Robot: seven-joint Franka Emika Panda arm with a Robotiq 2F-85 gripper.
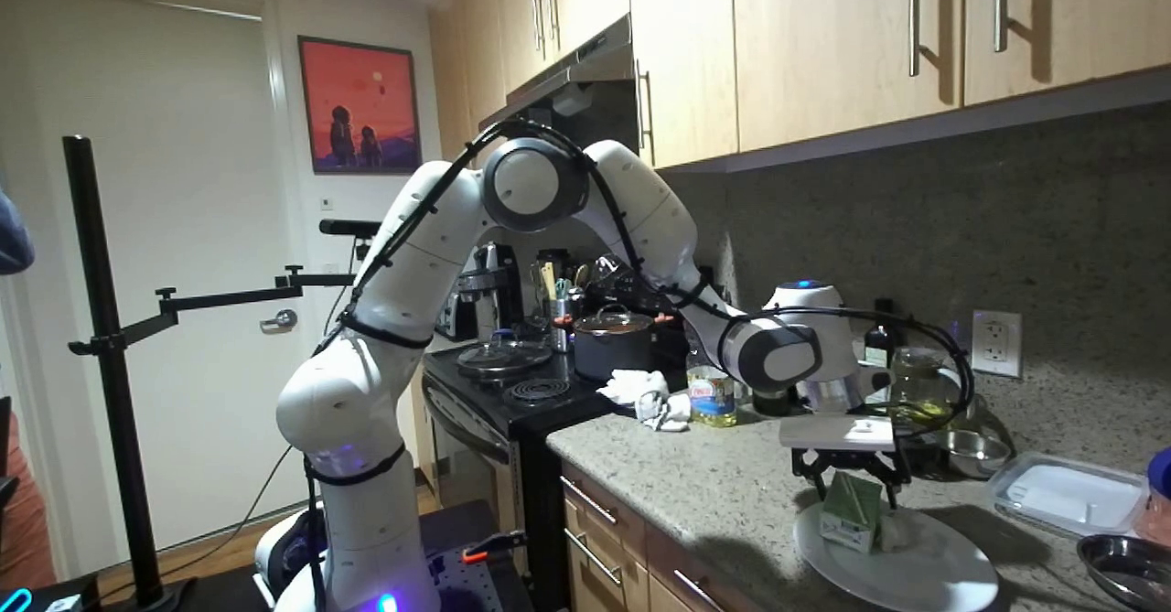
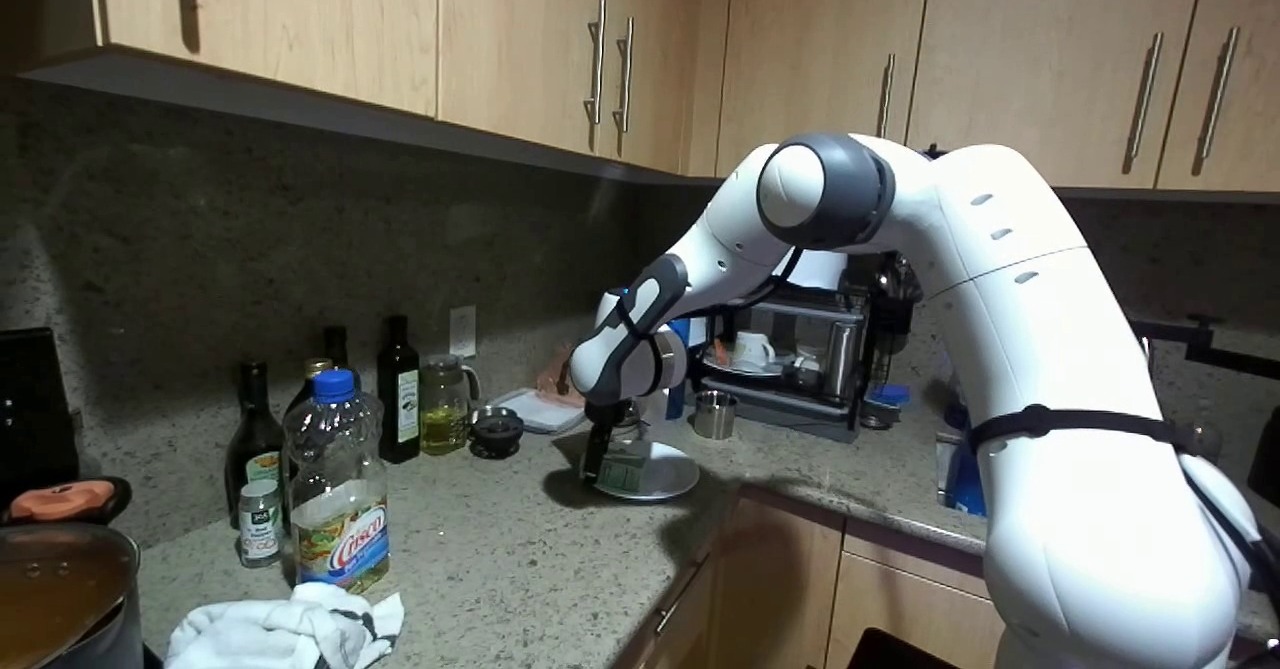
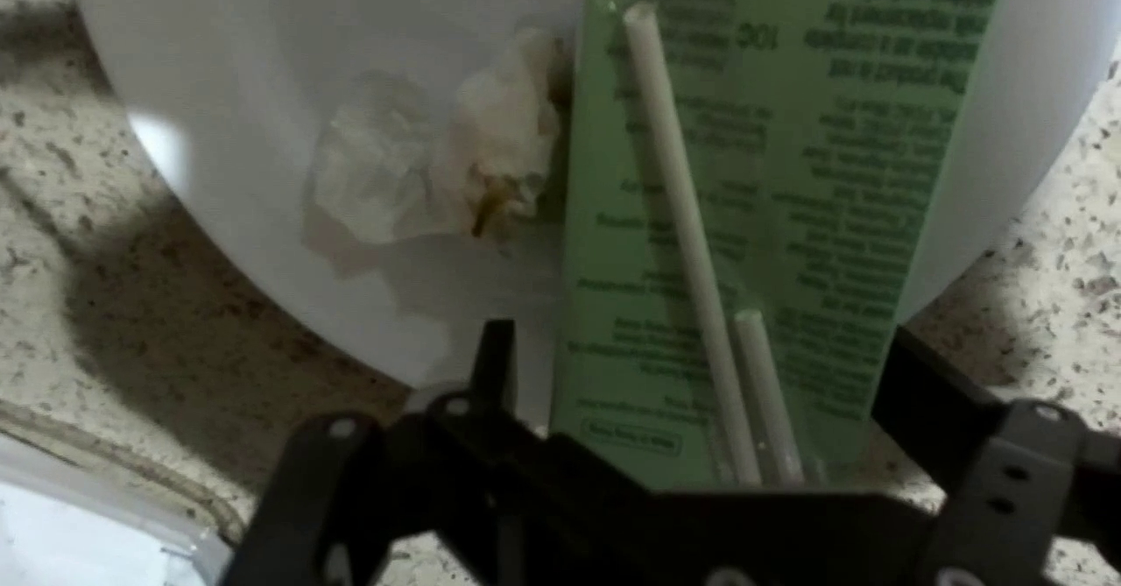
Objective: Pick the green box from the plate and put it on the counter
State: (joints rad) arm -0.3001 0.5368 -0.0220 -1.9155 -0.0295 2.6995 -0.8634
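The green box point(image 1: 851, 513) stands on the plate point(image 1: 951, 568), near one side of it. It also shows in an exterior view point(image 2: 622, 475) and fills much of the wrist view point(image 3: 832, 183), with two straws in clear wrap on its face. My gripper point(image 1: 856, 495) is open and reaches down with a finger on each side of the box. In the wrist view the gripper point(image 3: 701, 341) shows a gap between the left finger and the box; the right finger is at or against the box's edge. The plate rests on the speckled counter point(image 1: 659, 475).
Crumpled whitish scraps point(image 3: 385, 165) lie on the plate beside the box. A clear plastic container point(image 1: 1066, 493), a dark bowl point(image 1: 1130, 568) and a glass pitcher point(image 2: 443, 411) stand nearby. An oil bottle point(image 2: 340, 509) and a cloth point(image 2: 285, 629) are farther along, toward the stove point(image 1: 540, 392).
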